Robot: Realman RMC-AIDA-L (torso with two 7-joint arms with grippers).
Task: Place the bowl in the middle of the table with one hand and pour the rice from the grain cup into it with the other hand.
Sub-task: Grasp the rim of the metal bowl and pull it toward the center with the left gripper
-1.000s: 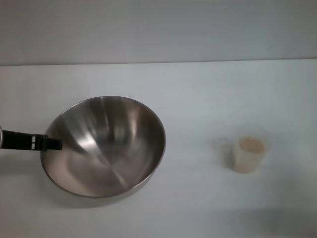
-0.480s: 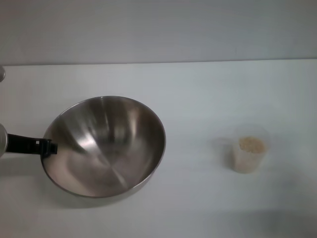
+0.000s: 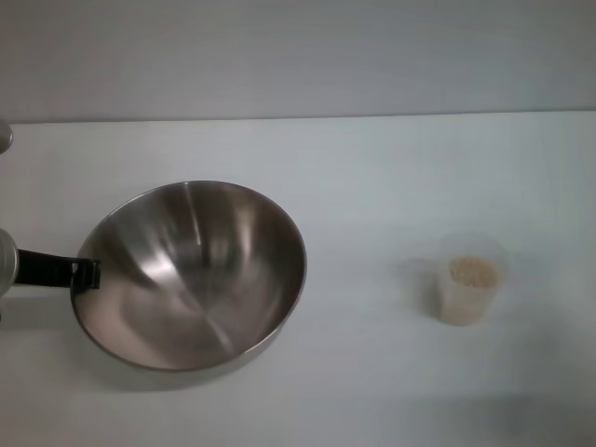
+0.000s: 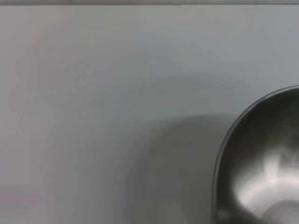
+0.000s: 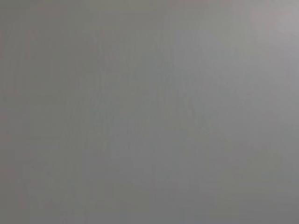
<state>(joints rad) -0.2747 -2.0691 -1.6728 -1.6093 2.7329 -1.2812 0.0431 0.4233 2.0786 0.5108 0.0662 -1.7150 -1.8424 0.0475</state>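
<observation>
The steel bowl [image 3: 191, 275] sits left of the middle of the white table [image 3: 372, 177]. Part of its rim and inside also shows in the left wrist view [image 4: 261, 168]. My left gripper [image 3: 91, 273] reaches in from the left edge of the head view, and one black finger [image 3: 56, 270] lies across the bowl's left rim. The clear grain cup [image 3: 468, 300] stands upright at the right, with rice [image 3: 472, 272] in it. My right gripper is out of view, and its wrist view shows only a plain grey surface.
A small grey part [image 3: 4, 137], likely of my left arm, shows at the far left edge. The table's far edge [image 3: 298, 117] runs along the back. Bare tabletop lies between the bowl and the cup.
My left gripper has drawn back to the left, so less of its finger reaches over the rim. The bowl has shifted slightly left. The cup has not moved.
</observation>
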